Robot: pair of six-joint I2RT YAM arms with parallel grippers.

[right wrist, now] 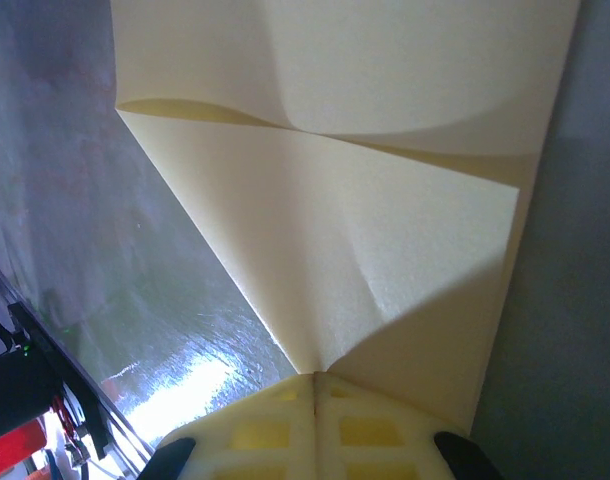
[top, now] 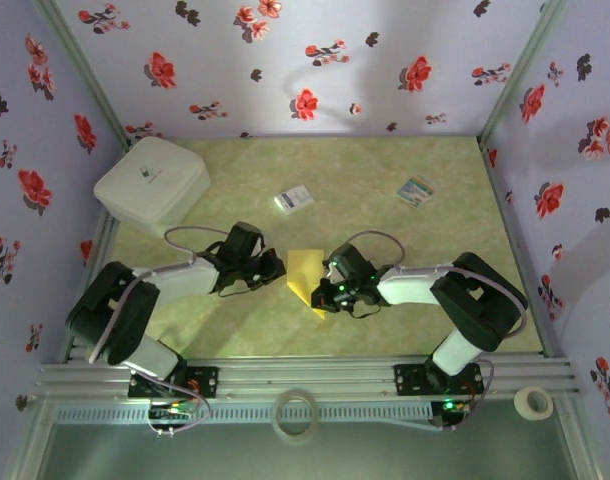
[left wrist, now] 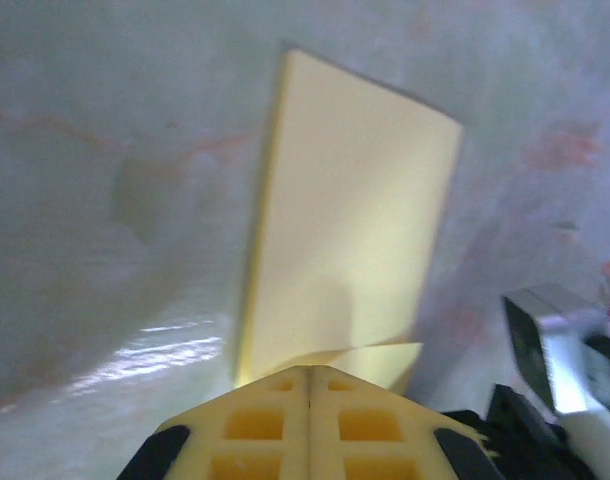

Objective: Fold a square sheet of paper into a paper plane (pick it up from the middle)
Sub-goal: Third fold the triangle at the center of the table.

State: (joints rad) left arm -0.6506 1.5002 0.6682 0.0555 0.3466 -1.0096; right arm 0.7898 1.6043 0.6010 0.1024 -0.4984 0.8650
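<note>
The square sheet of paper (top: 307, 272) lies partly folded on the green mat between the two arms, narrowing to a point towards me. In the right wrist view its creases (right wrist: 385, 230) run together at my right gripper (right wrist: 315, 375), which is shut on a folded corner; from above that gripper (top: 330, 292) sits at the sheet's lower right. My left gripper (top: 279, 268) is at the sheet's left edge. In the left wrist view its fingers are shut (left wrist: 308, 370) over the near edge of the sheet (left wrist: 355, 200); whether paper is pinched there is hidden.
A white box (top: 152, 185) stands at the back left. A small white card with blue print (top: 294, 199) and a striped card (top: 416, 190) lie behind the sheet. Two tape rolls (top: 295, 415) (top: 533, 402) rest on the front rail. Floral walls close three sides.
</note>
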